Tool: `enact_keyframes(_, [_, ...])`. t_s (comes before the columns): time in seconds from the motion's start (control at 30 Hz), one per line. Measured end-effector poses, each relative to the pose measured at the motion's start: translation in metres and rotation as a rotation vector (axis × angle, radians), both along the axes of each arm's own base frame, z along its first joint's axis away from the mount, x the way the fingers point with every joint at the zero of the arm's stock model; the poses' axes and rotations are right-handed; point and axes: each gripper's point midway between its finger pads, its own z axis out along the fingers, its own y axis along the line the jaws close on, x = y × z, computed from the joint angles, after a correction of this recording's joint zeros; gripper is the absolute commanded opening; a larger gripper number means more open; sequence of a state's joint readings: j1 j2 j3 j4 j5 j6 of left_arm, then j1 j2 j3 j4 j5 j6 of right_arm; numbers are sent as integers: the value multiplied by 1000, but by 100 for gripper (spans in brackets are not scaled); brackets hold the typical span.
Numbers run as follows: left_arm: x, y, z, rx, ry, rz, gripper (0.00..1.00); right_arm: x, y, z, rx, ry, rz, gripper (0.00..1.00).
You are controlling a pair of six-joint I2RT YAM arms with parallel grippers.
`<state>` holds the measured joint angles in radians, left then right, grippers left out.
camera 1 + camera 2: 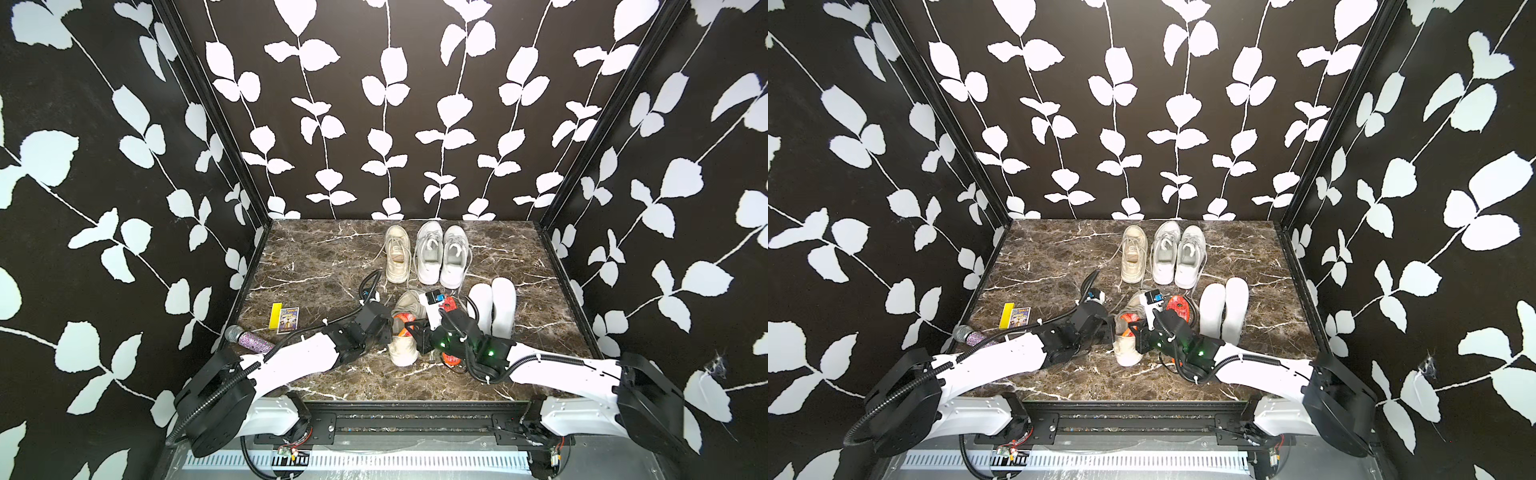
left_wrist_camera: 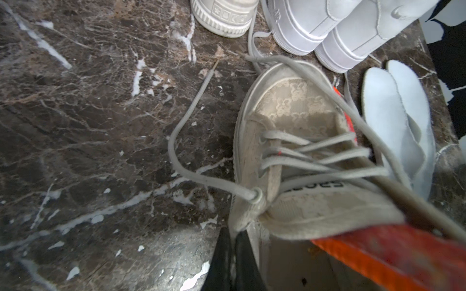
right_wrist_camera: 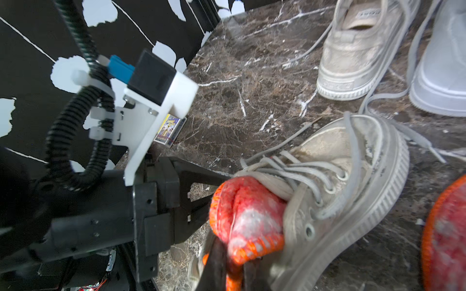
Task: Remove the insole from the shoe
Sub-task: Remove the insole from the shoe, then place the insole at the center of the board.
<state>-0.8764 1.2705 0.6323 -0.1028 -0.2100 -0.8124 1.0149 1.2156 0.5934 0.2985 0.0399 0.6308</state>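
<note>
One red insole (image 3: 247, 214) bulges out of the beige shoe (image 3: 353, 181), its orange-edged heel pinched between the right gripper (image 3: 233, 269) fingers. The left gripper (image 2: 233, 262) fingers are pressed onto that shoe's collar. A second red insole (image 3: 443, 239) lies just beside the right fingers. Beyond them are two white insoles (image 1: 492, 307), two white shoes (image 1: 442, 255) and one other beige shoe (image 1: 397, 253). Only the top views show the one microphone (image 1: 249, 338).

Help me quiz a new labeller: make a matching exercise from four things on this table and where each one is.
1. bunched red insole
2. white insoles
3. white sneakers
4. glitter microphone

a. front left corner
b. back of the table
c. sticking out of the beige shoe
d. side by side, right of that shoe

Pairs: 1-c, 2-d, 3-b, 4-a.
</note>
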Motion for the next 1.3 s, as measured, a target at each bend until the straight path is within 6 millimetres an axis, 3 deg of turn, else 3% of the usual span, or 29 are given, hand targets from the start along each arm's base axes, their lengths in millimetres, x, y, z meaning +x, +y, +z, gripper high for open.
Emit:
enact_keyframes(0.4, [1,-4,5,-7,-15,-26,0,-5,-20,27,54,-80,-26,0])
enact_keyframes(0.6, [6,24,-11,107,6,37,0,-1,-33,64,148,-162,-86,0])
enact_keyframes(0.7, [10,32,-9,128,-8,64,0,2,-40,69,146,-177,-124,0])
enact_keyframes(0.8, [11,39,-5,148,-25,77,0,4,-46,59,102,-165,-149,0])
enact_keyframes(0.93, [15,67,2,188,-24,131,0,5,-52,38,17,-130,-165,0])
enact_keyframes(1.13, [44,112,20,207,-61,278,0,11,-41,-7,-157,-38,-149,0])
enact_keyframes(1.3, [74,121,21,197,-73,342,0,18,-25,-44,-295,43,-129,0])
